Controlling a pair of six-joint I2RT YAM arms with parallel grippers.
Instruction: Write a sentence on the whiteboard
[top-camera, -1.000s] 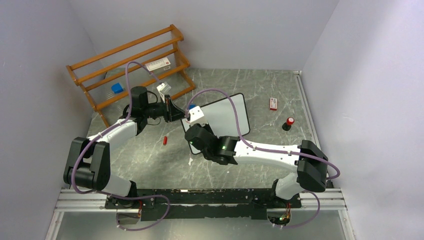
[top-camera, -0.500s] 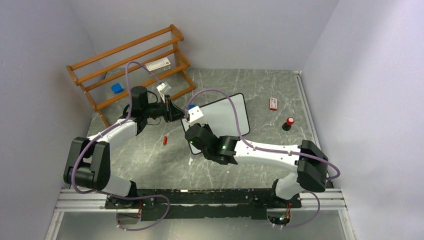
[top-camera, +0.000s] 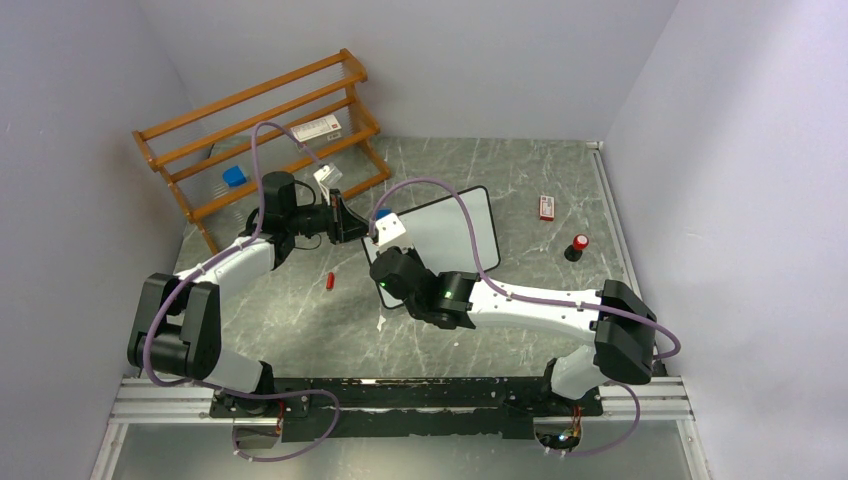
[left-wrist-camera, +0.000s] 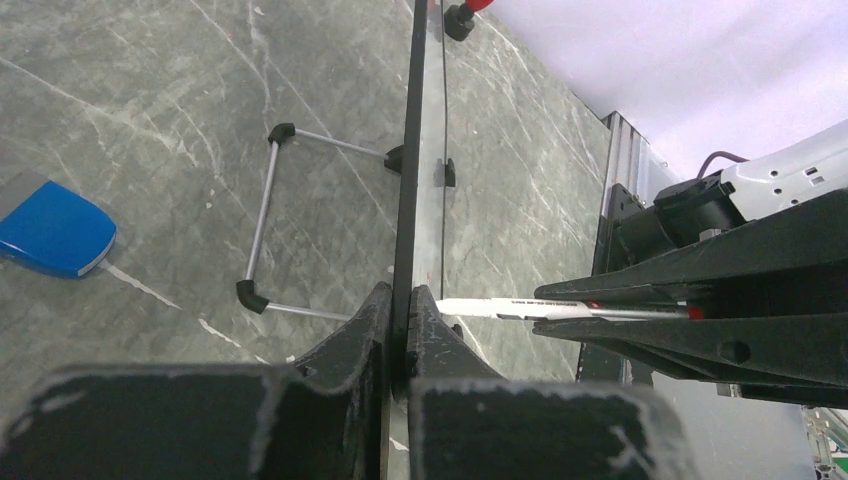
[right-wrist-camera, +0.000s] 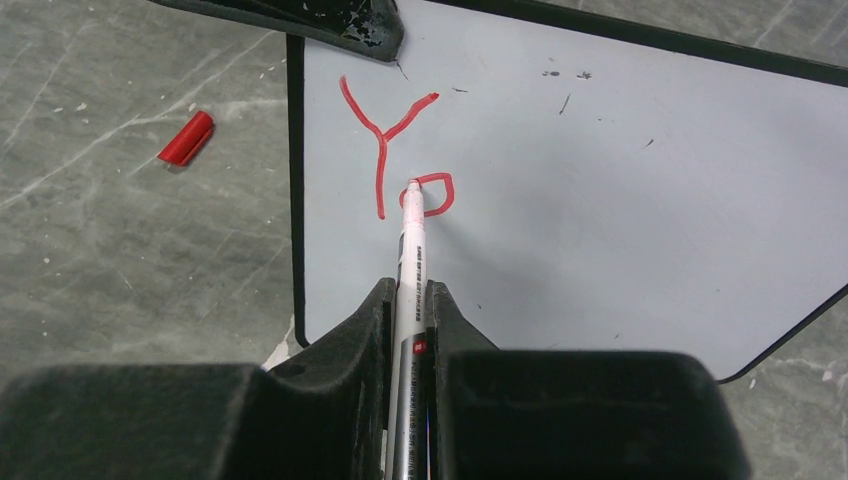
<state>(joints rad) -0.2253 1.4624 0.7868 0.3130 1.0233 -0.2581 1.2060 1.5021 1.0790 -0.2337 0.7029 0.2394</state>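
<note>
The whiteboard (top-camera: 450, 225) stands tilted at the table's middle, its black frame (left-wrist-camera: 410, 150) seen edge-on in the left wrist view. My left gripper (left-wrist-camera: 400, 295) is shut on the frame at the board's upper left corner (top-camera: 350, 222). My right gripper (right-wrist-camera: 405, 290) is shut on a white marker (right-wrist-camera: 409, 250), whose tip touches the board (right-wrist-camera: 600, 200). The sentence stands as a red "Y" (right-wrist-camera: 382, 140) and a small "o" (right-wrist-camera: 432, 193), with the tip at the o's left side. The marker (left-wrist-camera: 500, 308) also shows between the right fingers in the left wrist view.
A red marker cap (top-camera: 330, 282) lies on the table left of the board. A wooden rack (top-camera: 270, 120) stands at the back left with a blue object (top-camera: 234, 176) by it. A small red-and-white box (top-camera: 546, 207) and a red-topped black piece (top-camera: 578, 246) lie to the right.
The right arm has shifted very slightly with the marker on the board. The left arm has held still on the frame.
</note>
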